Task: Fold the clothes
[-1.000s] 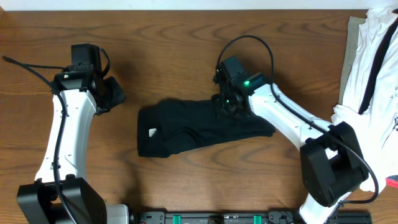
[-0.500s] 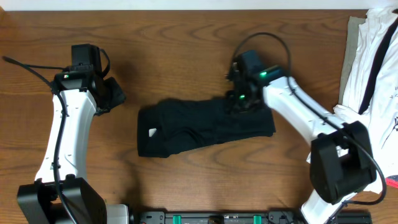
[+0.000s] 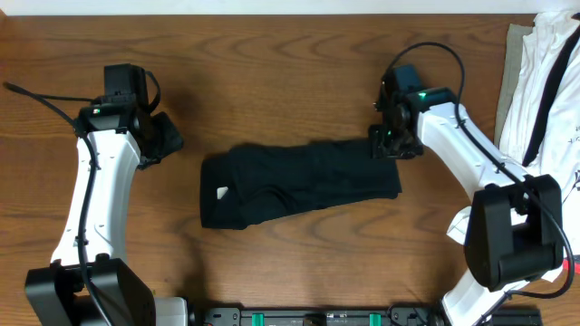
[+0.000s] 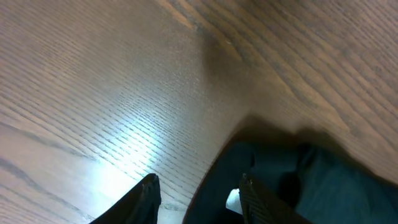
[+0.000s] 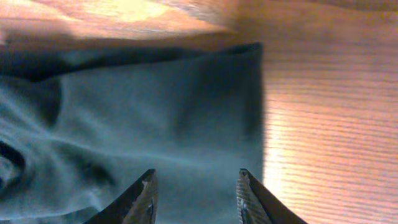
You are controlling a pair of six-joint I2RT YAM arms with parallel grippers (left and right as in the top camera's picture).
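Black garment point(image 3: 299, 186) lies bunched in rough rectangle mid wooden table point(image 3: 272, 63), small white mark point(image 3: 223, 191) near left end. Right gripper point(image 3: 388, 145) over its upper right corner, fingers apart, nothing clamped. Left gripper point(image 3: 166, 136) off to left, apart from cloth, fingers spread, empty. White garments point(image 3: 544, 81) heaped at right edge.

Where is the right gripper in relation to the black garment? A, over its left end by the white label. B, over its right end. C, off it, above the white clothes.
B: the overhead view shows the right gripper at the right end of the black garment, and its wrist camera looks down on that edge.
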